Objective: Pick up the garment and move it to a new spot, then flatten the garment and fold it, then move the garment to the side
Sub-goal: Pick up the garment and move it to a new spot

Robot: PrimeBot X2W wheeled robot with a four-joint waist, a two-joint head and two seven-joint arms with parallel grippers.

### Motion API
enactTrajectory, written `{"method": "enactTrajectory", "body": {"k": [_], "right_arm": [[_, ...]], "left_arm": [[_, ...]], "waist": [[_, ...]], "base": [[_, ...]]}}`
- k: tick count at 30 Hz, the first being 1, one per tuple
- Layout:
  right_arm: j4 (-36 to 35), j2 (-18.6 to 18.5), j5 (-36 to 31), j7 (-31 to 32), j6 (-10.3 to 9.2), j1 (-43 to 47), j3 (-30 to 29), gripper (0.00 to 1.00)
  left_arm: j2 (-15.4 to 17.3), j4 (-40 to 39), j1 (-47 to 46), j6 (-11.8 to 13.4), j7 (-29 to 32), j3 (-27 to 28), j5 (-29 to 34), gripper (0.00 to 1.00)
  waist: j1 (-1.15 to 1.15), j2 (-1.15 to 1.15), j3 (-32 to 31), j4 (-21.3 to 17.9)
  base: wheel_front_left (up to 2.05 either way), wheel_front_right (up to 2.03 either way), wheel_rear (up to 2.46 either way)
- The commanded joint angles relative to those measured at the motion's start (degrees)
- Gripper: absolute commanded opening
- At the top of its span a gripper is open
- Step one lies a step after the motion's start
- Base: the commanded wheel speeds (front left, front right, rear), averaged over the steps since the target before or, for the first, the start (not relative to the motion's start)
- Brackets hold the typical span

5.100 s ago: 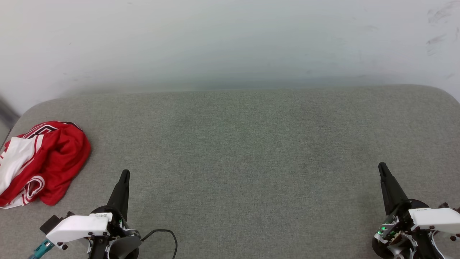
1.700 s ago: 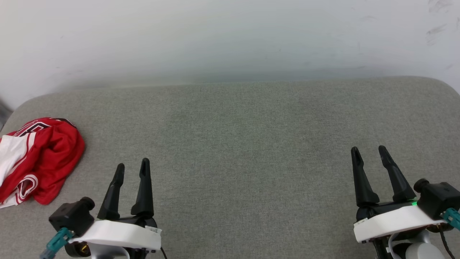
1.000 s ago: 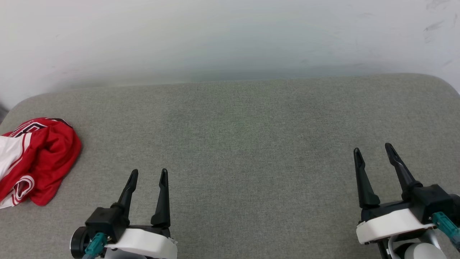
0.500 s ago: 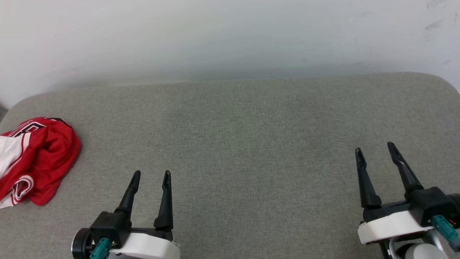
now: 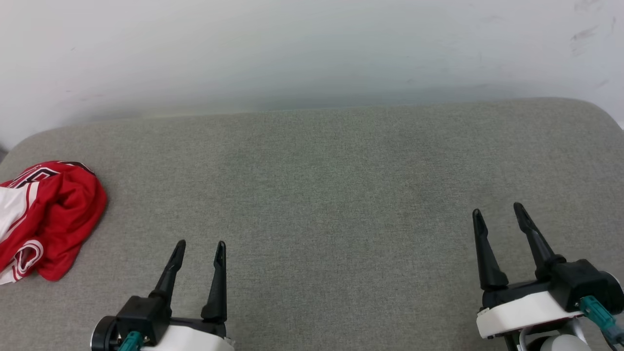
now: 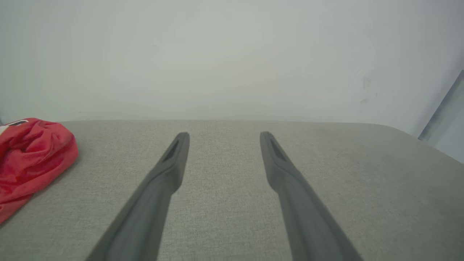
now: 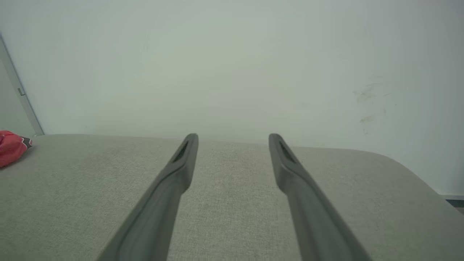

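Left arm pose: the left gripper [image 5: 201,243] sits low by the near edge of the grey padded surface [image 5: 317,195], on its left half. Its two long dark fingers point toward the far edge and the pale wall [image 5: 292,48], leaning a little to the right.
Left gripper state: released, with the fingers spread and bare fabric between them.
Right arm pose: the right gripper [image 5: 497,209] is close to the near right corner. Its fingers also point at the far edge, tilted slightly left.
Right gripper state: released, with the fingers parted and nothing between them.
Garment place: the garment [image 5: 53,219] lies crumpled in a red heap at the left edge of the surface.
Garment to grippers: it lies to the left of the left gripper's fingertips and a little farther in, clear of them. It is well apart from the right gripper, at the opposite side.
Hard to make out: the head view's left border cuts off the heap. Only a scrap of black, white-outlined lettering shows at its far end, and it cannot be read. A white panel and striped trim show nearer. Neither gripper's fingers touch the fabric.
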Motion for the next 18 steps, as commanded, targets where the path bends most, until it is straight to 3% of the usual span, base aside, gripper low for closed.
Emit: {"method": "enactTrajectory", "body": {"k": [1,11,18], "right_arm": [[0.6,0.1,-0.4,-0.4,-0.02,0.7,0.2,1.0],[2.5,0.1,-0.6,-0.6,-0.02,0.8,0.6,1.0],[3.9,0.1,0.7,-0.6,-0.02,0.6,2.3,1.0]], "left_arm": [[-0.1,0.5,0.6,-0.4,-0.4,-0.1,0.9,1.0],[-0.1,2.3,0.4,-0.8,-0.7,-0.8,1.3,1.0],[-0.1,2.4,0.4,-0.4,-0.7,-1.0,2.5,1.0]], "waist": [[0.0,0.0,-0.1,0.0],[0.0,0.0,-0.3,0.8],[0.0,0.0,-0.7,4.3]], "base": [[0.0,0.0,0.0],[0.0,0.0,0.0],[0.0,0.0,0.0]]}}
